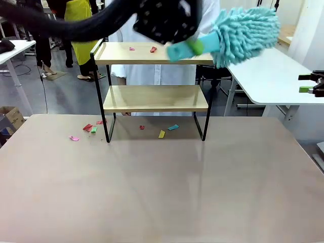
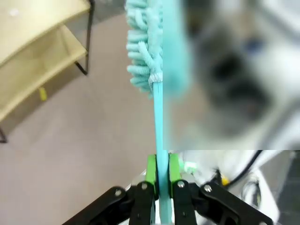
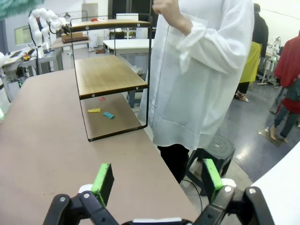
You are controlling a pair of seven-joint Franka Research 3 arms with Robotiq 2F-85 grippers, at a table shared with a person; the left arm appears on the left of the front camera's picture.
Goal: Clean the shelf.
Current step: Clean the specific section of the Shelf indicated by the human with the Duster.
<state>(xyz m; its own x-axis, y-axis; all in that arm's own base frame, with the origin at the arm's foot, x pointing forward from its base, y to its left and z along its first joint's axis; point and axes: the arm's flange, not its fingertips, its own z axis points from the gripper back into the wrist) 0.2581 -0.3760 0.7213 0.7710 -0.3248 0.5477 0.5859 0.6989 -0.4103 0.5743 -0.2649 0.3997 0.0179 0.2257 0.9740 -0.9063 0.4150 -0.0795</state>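
Note:
The shelf (image 1: 154, 97) stands at the table's far side, two light boards in a black frame. Two small paper scraps (image 1: 153, 49) lie on its top board. My left gripper (image 1: 195, 47) hangs above the shelf's top right, shut on the handle of a teal fluffy duster (image 1: 248, 33) whose head sticks out past the right rail. In the left wrist view the green pads (image 2: 151, 168) clamp the duster handle (image 2: 158, 117), with the shelf (image 2: 28, 56) at the upper left. My right gripper (image 3: 157, 180) is open and holds nothing, off at the right edge (image 1: 308, 83).
Several coloured paper scraps (image 1: 87, 127) lie on the table (image 1: 162, 192) under and left of the shelf. A person in a white coat (image 3: 197, 70) stands right behind the shelf. A white side table (image 1: 273, 76) is at the back right.

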